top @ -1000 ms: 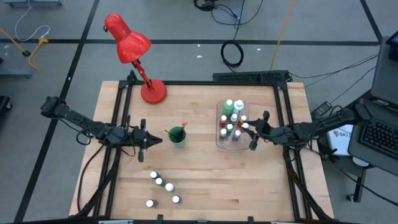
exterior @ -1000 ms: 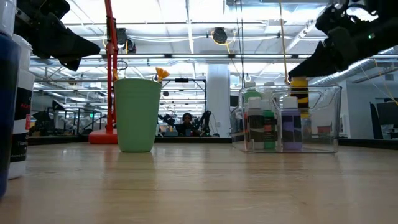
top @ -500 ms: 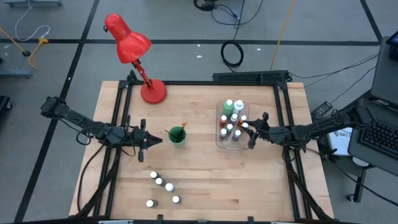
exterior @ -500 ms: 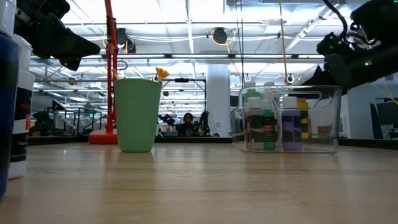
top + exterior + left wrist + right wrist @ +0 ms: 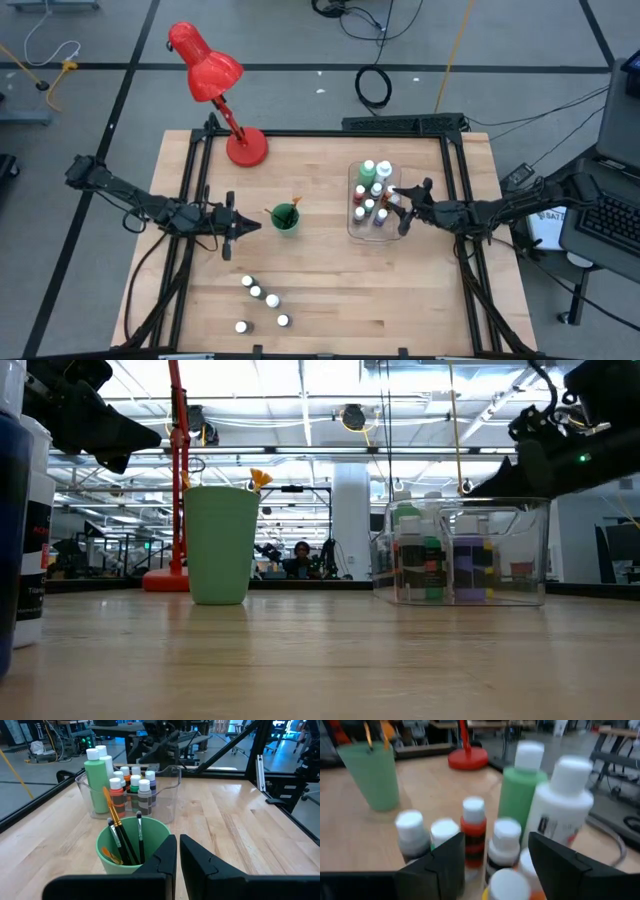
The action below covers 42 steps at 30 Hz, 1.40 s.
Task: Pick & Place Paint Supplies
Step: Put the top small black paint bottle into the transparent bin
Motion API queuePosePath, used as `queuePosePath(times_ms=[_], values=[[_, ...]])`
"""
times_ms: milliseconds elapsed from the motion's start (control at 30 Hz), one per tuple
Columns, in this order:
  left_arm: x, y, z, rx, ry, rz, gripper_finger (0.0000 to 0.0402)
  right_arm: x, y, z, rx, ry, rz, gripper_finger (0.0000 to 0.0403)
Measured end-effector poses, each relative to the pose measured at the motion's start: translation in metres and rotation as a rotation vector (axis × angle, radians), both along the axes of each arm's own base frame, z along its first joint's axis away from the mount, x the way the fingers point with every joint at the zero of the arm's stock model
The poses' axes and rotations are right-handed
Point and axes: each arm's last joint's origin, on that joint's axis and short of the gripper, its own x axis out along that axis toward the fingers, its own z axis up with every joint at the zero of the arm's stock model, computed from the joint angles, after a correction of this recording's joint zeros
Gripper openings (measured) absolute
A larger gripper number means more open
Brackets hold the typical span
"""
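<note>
A clear tray (image 5: 351, 226) at the table's right holds several small white-capped paint bottles (image 5: 371, 197) and two taller bottles, one green (image 5: 519, 790), one white (image 5: 559, 815). My right gripper (image 5: 407, 207) hangs open over the tray's right side, its fingers (image 5: 451, 860) apart above the caps and touching nothing. A yellow bottle (image 5: 486, 565) stands in the tray. Dark-handled brushes (image 5: 121, 834) stand in the green cup (image 5: 285, 220). My left gripper (image 5: 238, 228) waits shut, left of the cup. Several small bottles (image 5: 262, 298) stand on the table near the front edge.
A red desk lamp (image 5: 215, 80) stands at the table's far left corner. Bare wood lies between the cup and the tray and along the front right. Black frame rails (image 5: 460, 250) run along both table sides.
My right gripper has come down toward the tray with a yellow bottle and let go of it. The bottle now stands upright inside the tray, and the gripper sits just above the tray's right rim.
</note>
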Motion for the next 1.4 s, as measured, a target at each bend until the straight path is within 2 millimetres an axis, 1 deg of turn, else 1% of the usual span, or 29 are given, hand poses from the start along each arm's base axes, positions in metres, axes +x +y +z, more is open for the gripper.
queuePosePath(times_ms=[133,200,267,333,400,467,500,533,567,633,700,733,767,800,867,933,1033,1167,1233,1400], values=[[0.0,0.0,0.0,0.0,0.0,0.0,0.0026,0.002,0.001,0.012,-0.073,-0.076,0.021,0.0215],[0.0,0.0,0.0,0.001,0.0,0.0,0.0026,0.004,0.002,0.022,-0.128,-0.152,0.051,0.0214],[0.0,0.0,0.0,0.001,0.001,-0.001,0.0026,0.003,0.005,0.036,-0.176,-0.273,0.123,0.0212],[0.0,0.0,0.0,0.001,0.0,-0.001,0.0026,0.0,0.011,0.051,-0.178,-0.426,0.25,0.0212],[0.0,0.0,0.0,0.0,0.002,-0.002,0.0026,-0.005,0.019,0.061,-0.106,-0.569,0.427,0.021],[0.0,0.0,-0.001,-0.008,0.009,0.0,0.0026,-0.01,0.027,0.066,-0.068,-0.619,0.633,0.0198],[0.0,0.0,-0.002,-0.013,0.016,0.001,0.0026,-0.011,0.032,0.064,-0.067,-0.598,0.72,0.0187],[0.0,0.0,-0.002,-0.016,0.024,0.003,0.0026,-0.012,0.036,0.061,-0.076,-0.554,0.767,0.0172],[-0.001,0.0,-0.003,-0.017,0.03,0.003,0.0026,-0.012,0.039,0.055,-0.091,-0.498,0.772,0.0153],[-0.001,0.0,-0.005,-0.026,0.05,-0.006,0.0026,-0.012,0.041,0.038,-0.117,-0.372,0.649,0.011],[-0.001,0.0,-0.006,-0.024,0.061,-0.024,0.0026,-0.014,0.041,0.023,-0.113,-0.299,0.499,0.0061],[-0.001,-0.001,-0.006,-0.018,0.059,-0.027,0.0026,-0.013,0.042,0.021,-0.105,-0.295,0.46,0.0037],[-0.001,0.0,-0.005,-0.013,0.055,-0.026,0.0026,-0.013,0.044,0.024,-0.09,-0.334,0.459,0.0019],[-0.001,0.0,-0.005,-0.007,0.053,-0.019,0.0026,-0.013,0.047,0.023,-0.086,-0.339,0.478,0.001],[-0.001,0.0,-0.005,0.019,0.052,0.0,0.0026,-0.011,0.054,0.019,-0.083,-0.317,0.516,0.0012],[-0.001,0.001,-0.005,0.03,0.052,0.018,0.0026,-0.008,0.061,0.011,-0.097,-0.256,0.552,0.0019],[-0.001,0.001,-0.006,0.038,0.057,0.031,0.0026,-0.003,0.068,0.001,-0.138,-0.173,0.577,0.0019],[-0.001,0.001,-0.007,0.043,0.069,0.026,0.0026,0.005,0.073,0.005,-0.207,-0.163,0.57,0.0007],[-0.002,0.002,-0.009,0.048,0.083,0.026,0.0026,0.007,0.074,0.004,-0.244,-0.152,0.575,0.0002],[-0.003,0.002,-0.014,0.029,0.137,0.036,0.0026,0.008,0.075,0.003,-0.268,-0.149,0.574,0.0003]])
